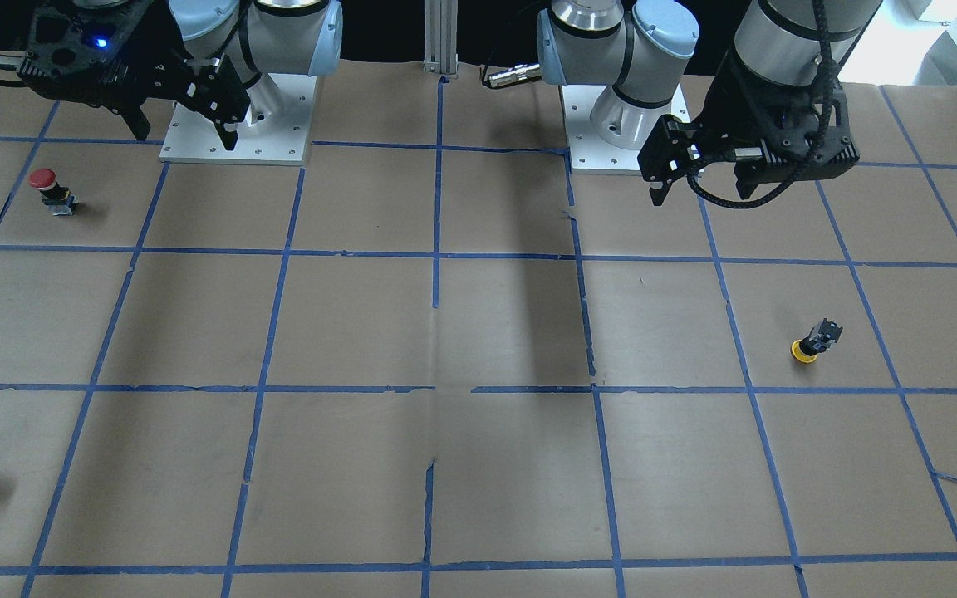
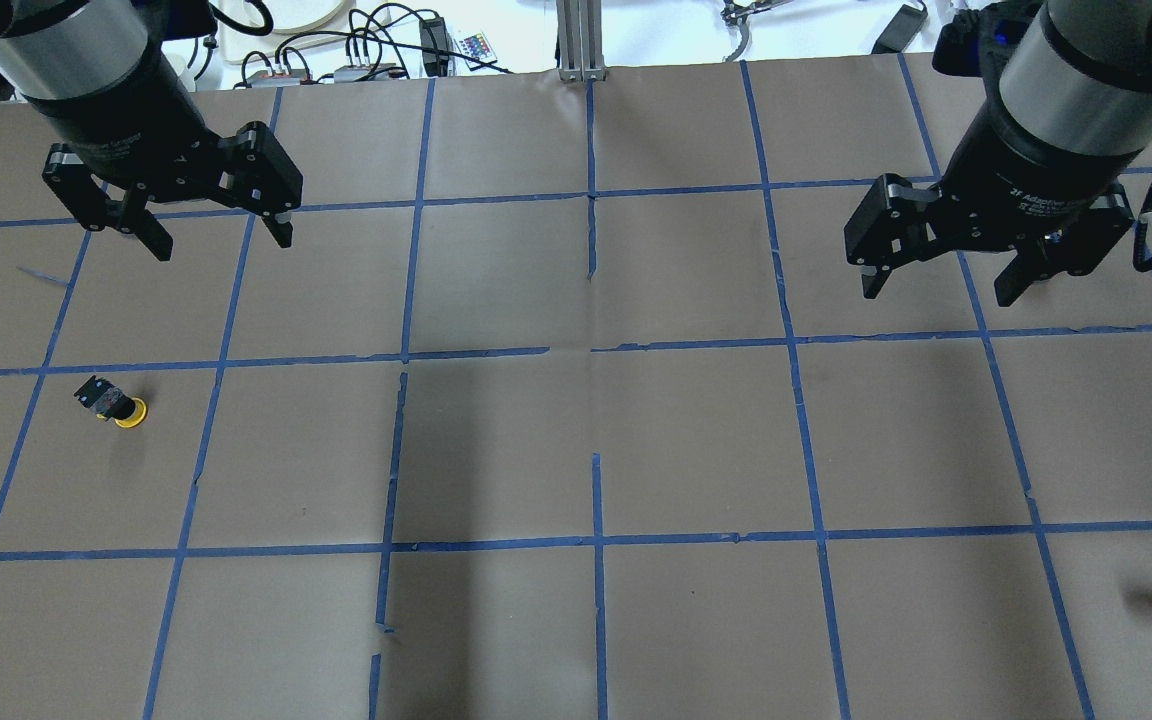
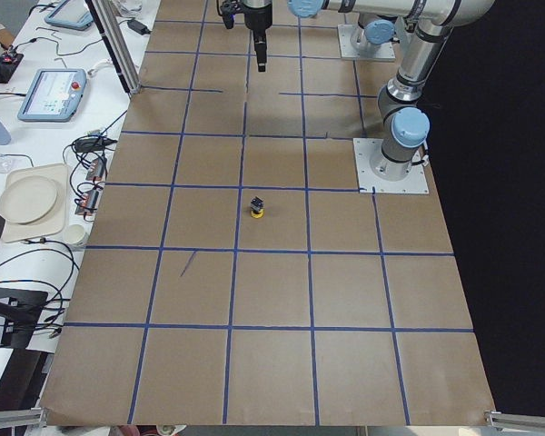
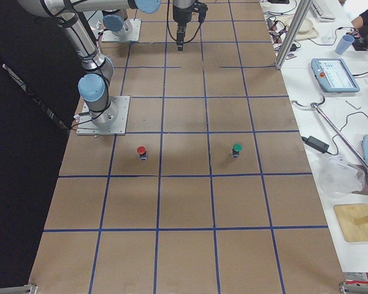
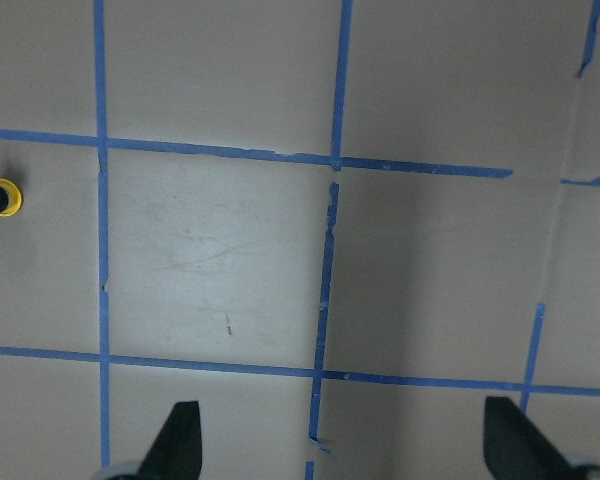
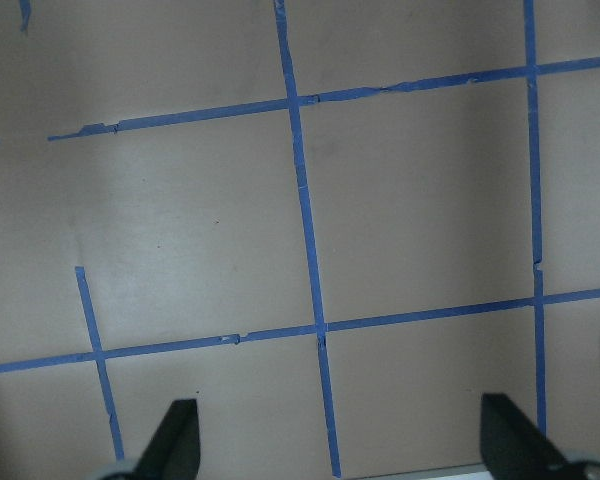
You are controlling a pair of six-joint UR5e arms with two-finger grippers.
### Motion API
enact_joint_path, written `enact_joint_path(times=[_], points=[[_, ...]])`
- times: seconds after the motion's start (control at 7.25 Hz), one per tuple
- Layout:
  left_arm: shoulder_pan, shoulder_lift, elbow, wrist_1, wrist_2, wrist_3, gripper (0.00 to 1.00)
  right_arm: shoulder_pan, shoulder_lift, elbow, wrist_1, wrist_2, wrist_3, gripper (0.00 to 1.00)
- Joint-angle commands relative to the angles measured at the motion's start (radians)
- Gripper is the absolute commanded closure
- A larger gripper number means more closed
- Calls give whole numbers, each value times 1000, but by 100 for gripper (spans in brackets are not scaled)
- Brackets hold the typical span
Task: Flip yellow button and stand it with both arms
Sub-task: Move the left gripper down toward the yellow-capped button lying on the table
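Yellow marks your target: the yellow button [image 1: 811, 342] sits on the paper-covered worktop [image 1: 478, 332], out in front of the base plate [image 3: 368, 177] of the left arm [image 1: 786, 50], toward your side and a little toward the robot's left end. It appears to rest on its cap with the dark body pointing up, so it is not yet flipped. Nothing touches it.

The left gripper [image 2: 221, 240] hangs above the worktop, also out from that plate but apart from the button. Its fingers are spread wide and hold nothing. In the left wrist view the button shows only at the picture's edge, so the fingers are not lined up over it. The right gripper [image 2: 938, 290] hovers well off to the plate's other side, fingers likewise released and empty.

By my reading you are at the very start, and the approach has not begun. The next move calls for bringing the left arm over the button, turning the wrist so the fingers straddle the body, and lowering with care, since the piece is small and could tip or skid. After the lift, the right gripper probably has to come in front of the plate to share the button, so it can be turned over and stood up. Keep clear of the red button [image 1: 51, 189], well past the plate on the robot's right.
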Motion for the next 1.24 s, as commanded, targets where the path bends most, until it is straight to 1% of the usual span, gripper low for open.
enact_joint_path(times=[0.0,0.14,0.28,0.41,0.55,0.69,0.83,0.97,1.1], points=[[-4,-3,11,7,10,20,0,2,2,4,10,4,-1,0],[-2,-8,11,11,10,55,0,-7,3,9,10,3,-1,0],[8,-9,-10,16,14,90,1,-7,3,9,7,6,-1,0],[31,-39,-12,66,17,247,1,1,-1,0,22,0,-1,0],[86,-70,-12,80,20,307,1,1,-4,-4,30,4,-1,0],[178,-121,-21,83,20,427,1,1,-4,4,31,-2,0,0],[270,-153,-56,109,10,577,1,1,-4,7,27,-3,0,0],[341,-167,-115,213,8,679,1,1,-4,4,28,-6,0,0],[373,-166,-190,363,14,876,1,1,-3,4,31,-5,0,0]])
